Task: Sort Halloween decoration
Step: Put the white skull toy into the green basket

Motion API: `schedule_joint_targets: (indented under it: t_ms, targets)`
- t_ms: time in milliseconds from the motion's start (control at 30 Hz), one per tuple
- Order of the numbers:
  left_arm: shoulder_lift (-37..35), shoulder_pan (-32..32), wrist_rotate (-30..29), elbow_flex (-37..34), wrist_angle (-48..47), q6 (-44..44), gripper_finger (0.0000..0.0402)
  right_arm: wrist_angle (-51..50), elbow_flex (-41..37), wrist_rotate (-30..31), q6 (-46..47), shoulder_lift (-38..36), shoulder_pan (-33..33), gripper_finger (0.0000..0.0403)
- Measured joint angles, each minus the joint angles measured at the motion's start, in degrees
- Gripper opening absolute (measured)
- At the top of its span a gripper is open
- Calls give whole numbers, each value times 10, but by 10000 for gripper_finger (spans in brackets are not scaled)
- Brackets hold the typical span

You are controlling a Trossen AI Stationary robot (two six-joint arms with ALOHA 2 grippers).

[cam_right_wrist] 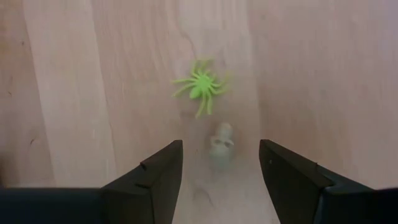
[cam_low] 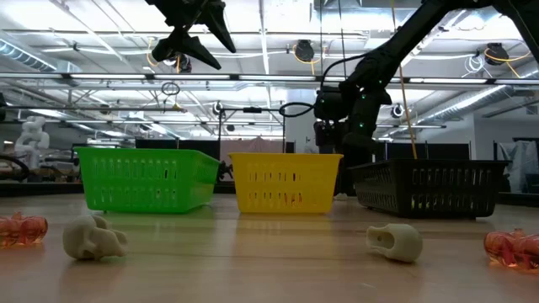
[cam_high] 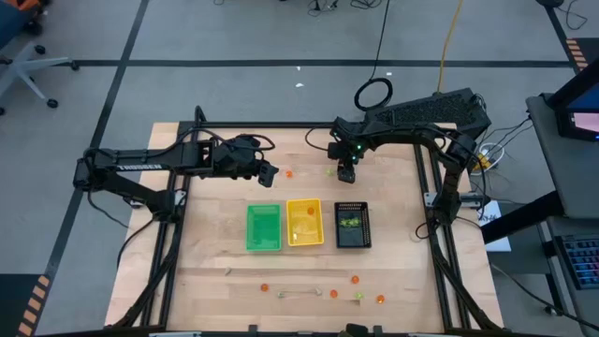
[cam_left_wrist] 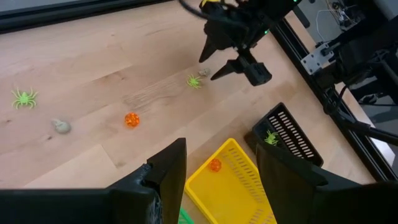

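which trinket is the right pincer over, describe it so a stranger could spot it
Find the right pincer, open above bare table behind the black tray. Between its fingers lies a small whitish skull. Its neighbour, a spider, is bright green and leggy; the skull is pale and rounded.

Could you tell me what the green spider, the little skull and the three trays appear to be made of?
The green spider looks like soft moulded plastic or rubber: uniform neon colour, thin legs. The whitish skull seems matte plastic, possibly rubbery. The green tray, yellow tray and black tray look like rigid slotted plastic.
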Motion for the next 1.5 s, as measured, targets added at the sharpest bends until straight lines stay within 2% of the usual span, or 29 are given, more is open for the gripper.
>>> schedule_joint_targets:
  t_ms: [267,367,833,967,1167,1300,1500]
  targets:
    - [0,0,0,0,0,0,196,7,2,18,35,24,19,198]
    - [0,0,0,0,0,1,196,7,2,31,43,24,21,186]
    - [0,0,0,0,-2,5,196,-9,1,49,69,26,20,39]
    - [0,0,0,0,-2,5,196,-20,1,43,71,26,20,14]
    - [0,0,0,0,-2,5,196,-43,-2,5,98,4,20,17]
    - [0,0,0,0,-5,6,196,-56,-3,-41,122,-35,18,18]
    - [0,0,1,0,-5,31,196,-82,-2,-171,199,-110,12,17]
